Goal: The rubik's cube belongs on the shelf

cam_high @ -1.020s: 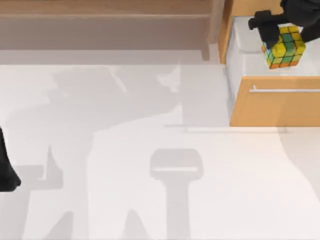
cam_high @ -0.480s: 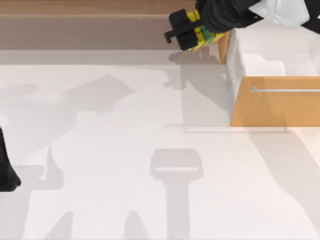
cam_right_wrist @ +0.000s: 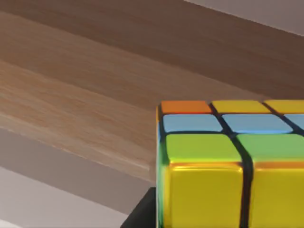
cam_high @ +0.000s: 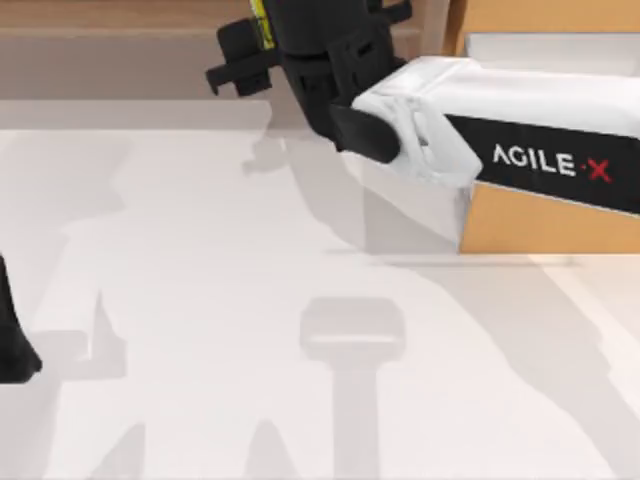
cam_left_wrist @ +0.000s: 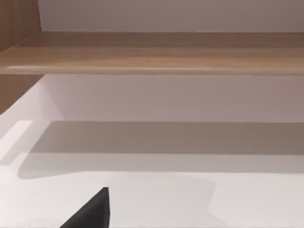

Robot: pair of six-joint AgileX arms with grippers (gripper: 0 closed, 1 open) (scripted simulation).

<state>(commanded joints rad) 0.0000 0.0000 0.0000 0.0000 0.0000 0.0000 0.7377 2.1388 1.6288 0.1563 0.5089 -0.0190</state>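
The left arm (cam_high: 14, 345) was seen parked at the table's left edge, close to the near side; how its fingers stood could not be told.

Farther back, the right gripper (cam_high: 262, 45) was found over the shelf (cam_high: 120, 60) at the table's far side, the white AgileX forearm stretched across the orange-wood drawer cabinet (cam_high: 540, 225) at the right. The rubik's cube (cam_right_wrist: 228, 166) was seen clamped in that gripper, held above the shelf board (cam_right_wrist: 85, 95) and apparently not yet set down. In the top view a sliver of the cube's yellow (cam_high: 259, 20) was glimpsed beside the black gripper body. The fingers were judged closed to the cube's width, pressed on opposite faces, though the pads themselves were mostly hidden.

The cube was judged light, rigid and hard-shelled, with glossy faces that could slip under a loose hold. A grip on two opposite flat faces, square to the layers, was thought best, since its layers might twist if pinched at a corner.
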